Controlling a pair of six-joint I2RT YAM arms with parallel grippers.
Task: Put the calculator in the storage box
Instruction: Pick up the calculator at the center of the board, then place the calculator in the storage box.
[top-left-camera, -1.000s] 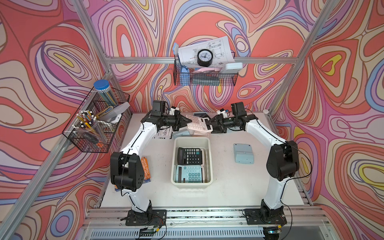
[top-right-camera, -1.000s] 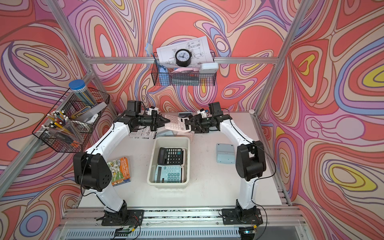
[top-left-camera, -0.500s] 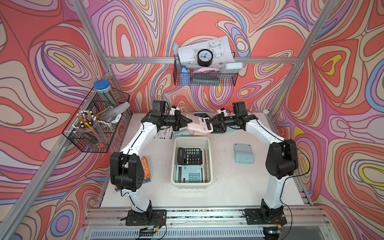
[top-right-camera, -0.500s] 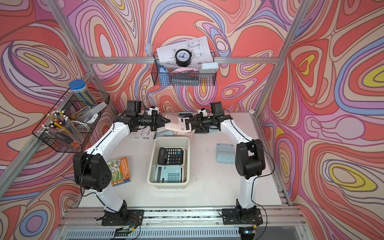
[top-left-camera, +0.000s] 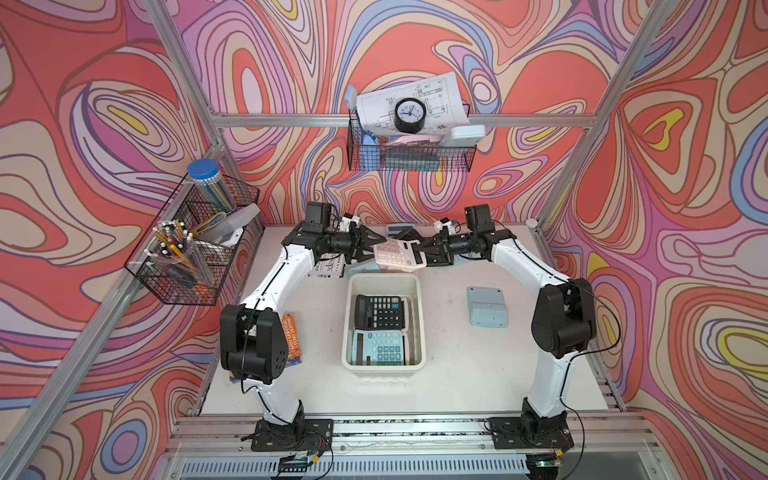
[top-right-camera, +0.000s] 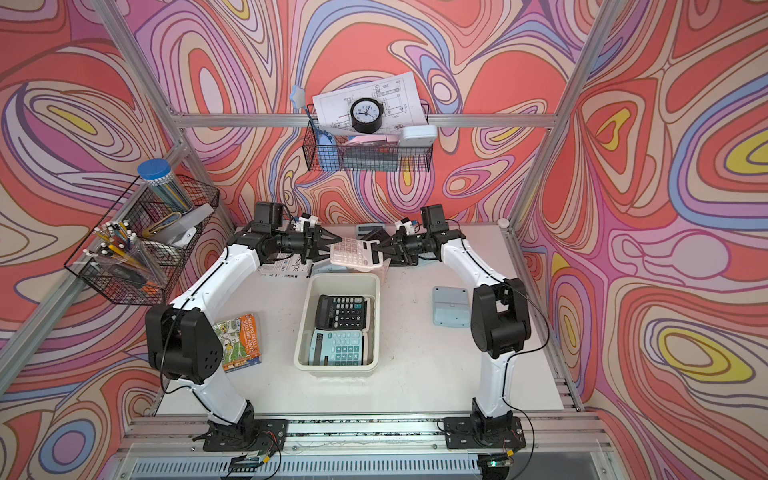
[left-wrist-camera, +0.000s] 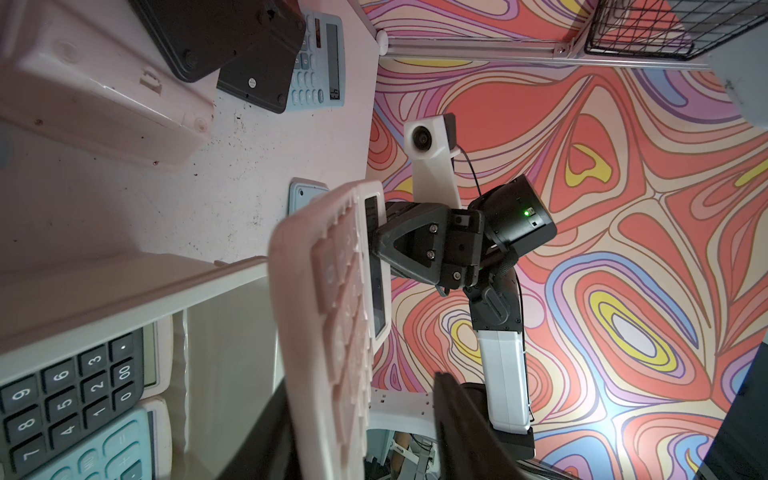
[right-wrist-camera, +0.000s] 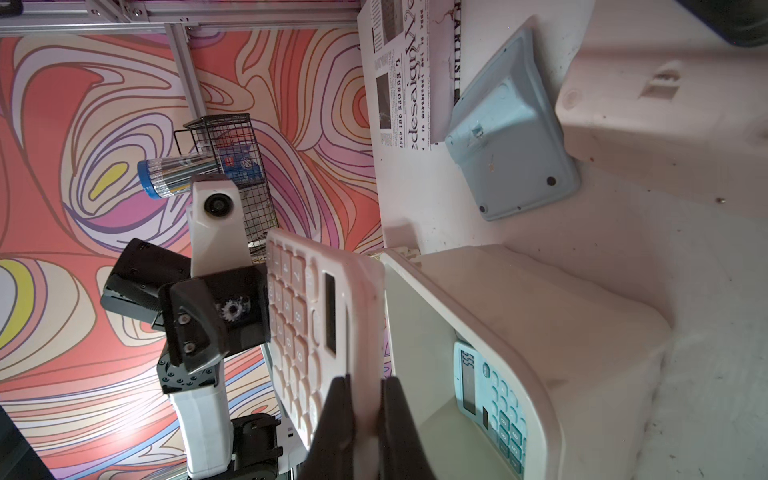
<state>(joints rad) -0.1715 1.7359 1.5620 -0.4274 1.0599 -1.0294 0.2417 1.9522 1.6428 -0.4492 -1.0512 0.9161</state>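
Note:
A pink calculator (top-left-camera: 397, 253) (top-right-camera: 353, 254) hangs tilted in the air over the far end of the cream storage box (top-left-camera: 421, 320) (top-right-camera: 302, 328). My right gripper (top-left-camera: 417, 253) (right-wrist-camera: 368, 399) is shut on its display-end edge, one finger (right-wrist-camera: 338, 415) on the key face and the other on the back. My left gripper (top-left-camera: 383, 241) (left-wrist-camera: 361, 436) stands open around the opposite edge, with a clear gap between its finger (left-wrist-camera: 457, 419) and the keys. A black calculator (top-left-camera: 380, 311) and a light blue one (top-left-camera: 380, 348) lie inside the box.
A blue calculator (top-left-camera: 486, 306) lies face down right of the box. More calculators (top-left-camera: 399, 230) sit at the back, a newspaper (top-left-camera: 328, 270) under the left arm, a book (top-left-camera: 291, 336) at the left. Wire baskets (top-left-camera: 195, 245) (top-left-camera: 409, 153) hang on the walls.
The right gripper has closed on the pink calculator's edge. The left gripper, shut on it before, has opened. The calculator has stayed in about the same place.

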